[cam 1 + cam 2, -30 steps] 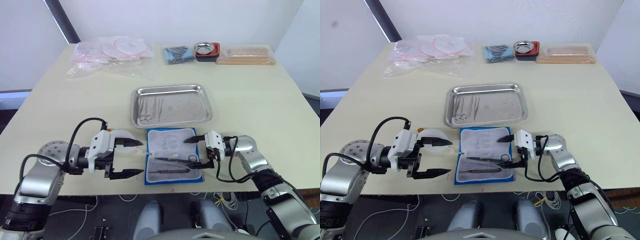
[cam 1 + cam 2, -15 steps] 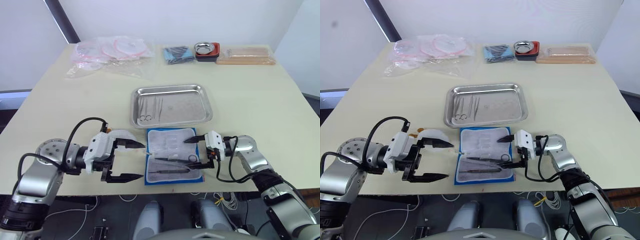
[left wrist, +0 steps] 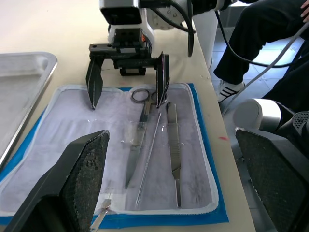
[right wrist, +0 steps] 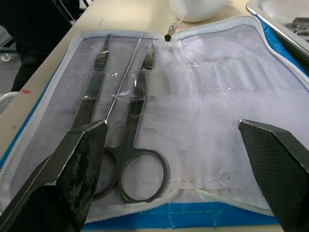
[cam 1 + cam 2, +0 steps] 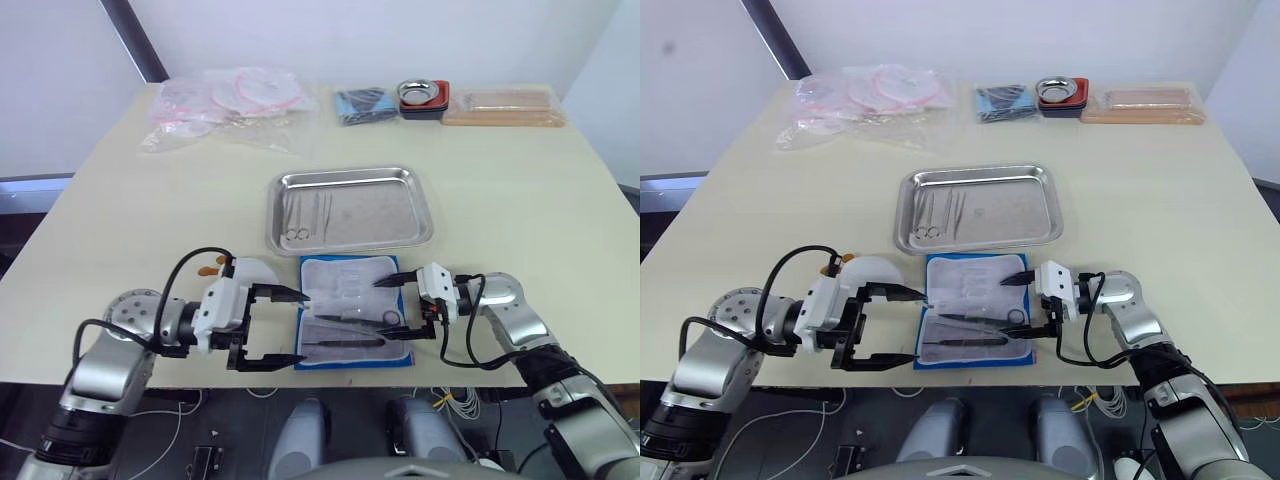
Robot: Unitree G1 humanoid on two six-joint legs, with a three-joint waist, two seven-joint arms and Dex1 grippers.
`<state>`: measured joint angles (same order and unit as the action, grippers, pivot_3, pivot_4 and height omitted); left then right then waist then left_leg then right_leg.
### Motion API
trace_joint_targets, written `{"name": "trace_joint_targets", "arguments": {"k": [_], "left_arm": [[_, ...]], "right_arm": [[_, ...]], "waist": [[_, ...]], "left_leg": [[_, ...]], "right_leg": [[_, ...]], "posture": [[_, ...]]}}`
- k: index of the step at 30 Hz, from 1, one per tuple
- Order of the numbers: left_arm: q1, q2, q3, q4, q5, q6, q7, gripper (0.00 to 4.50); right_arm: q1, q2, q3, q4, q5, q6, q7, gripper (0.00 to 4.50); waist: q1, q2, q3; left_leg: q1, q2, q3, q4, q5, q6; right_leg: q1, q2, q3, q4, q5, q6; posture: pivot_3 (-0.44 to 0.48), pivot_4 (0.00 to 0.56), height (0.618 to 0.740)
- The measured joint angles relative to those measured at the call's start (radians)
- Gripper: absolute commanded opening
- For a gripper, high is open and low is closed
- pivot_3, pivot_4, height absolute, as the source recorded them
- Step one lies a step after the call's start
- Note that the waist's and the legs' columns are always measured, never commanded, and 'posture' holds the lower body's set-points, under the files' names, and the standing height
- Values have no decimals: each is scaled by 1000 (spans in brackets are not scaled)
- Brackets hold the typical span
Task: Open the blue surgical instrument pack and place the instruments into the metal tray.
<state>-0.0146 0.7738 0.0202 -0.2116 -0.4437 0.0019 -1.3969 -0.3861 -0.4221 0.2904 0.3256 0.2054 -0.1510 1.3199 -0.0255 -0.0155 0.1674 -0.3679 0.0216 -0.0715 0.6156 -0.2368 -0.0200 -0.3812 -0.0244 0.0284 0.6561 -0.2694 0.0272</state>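
Closing in from 9 o'clock, left tool (image 5: 273,326), spread wide like right tool (image 5: 396,307), now reaches opened pack (image 5: 352,311)'s edge; remaining instruments (image 3: 155,143) next for tray (image 5: 350,209).

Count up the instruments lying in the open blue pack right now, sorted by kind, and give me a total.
Scissors: 1
Thin straight probe: 1
Scalpel handle: 1
Total: 3
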Motion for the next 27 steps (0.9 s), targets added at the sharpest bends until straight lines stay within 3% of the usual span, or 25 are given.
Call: {"name": "trace_joint_targets", "arguments": {"k": [5,19,27], "left_arm": [[-2,-36,-32,52,40,-56,9,4415],[-60,-92,-111,184,113,-152,18,4415],[-119,-115,-186,274,182,-197,32,4415]], "right_arm": [[33,-6,-23,-80,17,50,-26,4500],[54,-46,-80,-249,95,128,-54,4500],[104,-172,-142,-429,186,231,-37,4500]], "waist": [[8,0,1],[8,1,11],[10,2,12]], "left_leg": [[-16,-1,0,3,0,0],[-16,-1,-1,4,0,0],[-18,-1,-2,10,0,0]], "right_leg": [[-16,1,0,3,3,-2],[-17,3,-1,5,3,-2],[-16,4,-2,7,3,-2]], "posture": [[0,150,740],[0,150,740],[0,150,740]]}}
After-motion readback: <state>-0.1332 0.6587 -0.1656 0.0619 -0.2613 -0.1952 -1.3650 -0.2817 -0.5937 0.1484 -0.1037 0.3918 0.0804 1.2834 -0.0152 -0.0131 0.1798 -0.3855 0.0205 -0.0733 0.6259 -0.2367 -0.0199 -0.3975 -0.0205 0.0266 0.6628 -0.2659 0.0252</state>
